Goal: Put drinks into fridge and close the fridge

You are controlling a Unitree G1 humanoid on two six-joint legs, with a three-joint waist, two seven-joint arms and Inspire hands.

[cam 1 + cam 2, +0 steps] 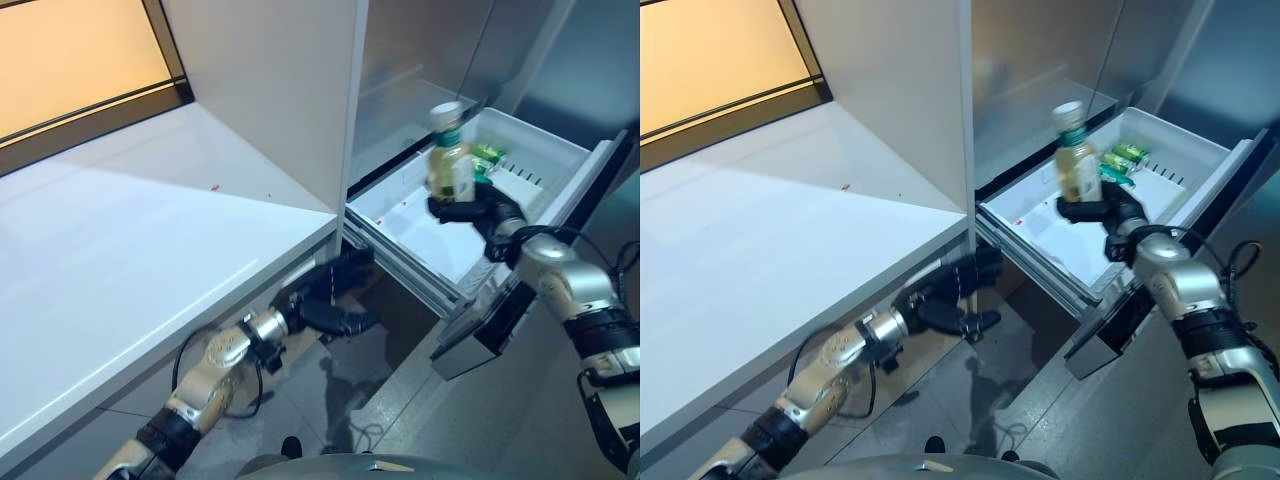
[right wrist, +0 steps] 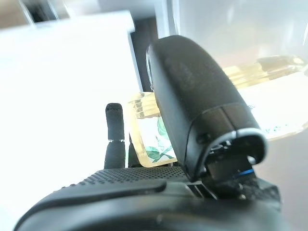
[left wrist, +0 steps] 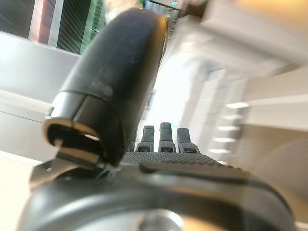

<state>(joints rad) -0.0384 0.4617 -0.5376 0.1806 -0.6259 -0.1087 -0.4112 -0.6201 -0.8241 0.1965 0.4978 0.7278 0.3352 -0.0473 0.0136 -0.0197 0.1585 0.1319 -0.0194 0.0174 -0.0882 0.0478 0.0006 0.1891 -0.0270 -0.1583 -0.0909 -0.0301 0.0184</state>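
Observation:
My right hand point(image 1: 470, 212) is shut on a bottle point(image 1: 449, 152) of pale yellow drink with a white cap and holds it upright over the open white fridge drawer point(image 1: 420, 235). The bottle also shows in the right wrist view point(image 2: 269, 103) between thumb and fingers. Green cans point(image 1: 488, 157) lie at the drawer's far end. My left hand point(image 1: 330, 292) is low beside the drawer's front left corner, below the white counter's edge, with fingers spread open and nothing in it.
A white counter point(image 1: 130, 250) spans the left. A white cabinet wall point(image 1: 290, 90) stands beside the open fridge compartment point(image 1: 420, 60). The fridge drawer point(image 1: 600, 190) stands open at the right. Grey tiled floor point(image 1: 380, 400) lies below.

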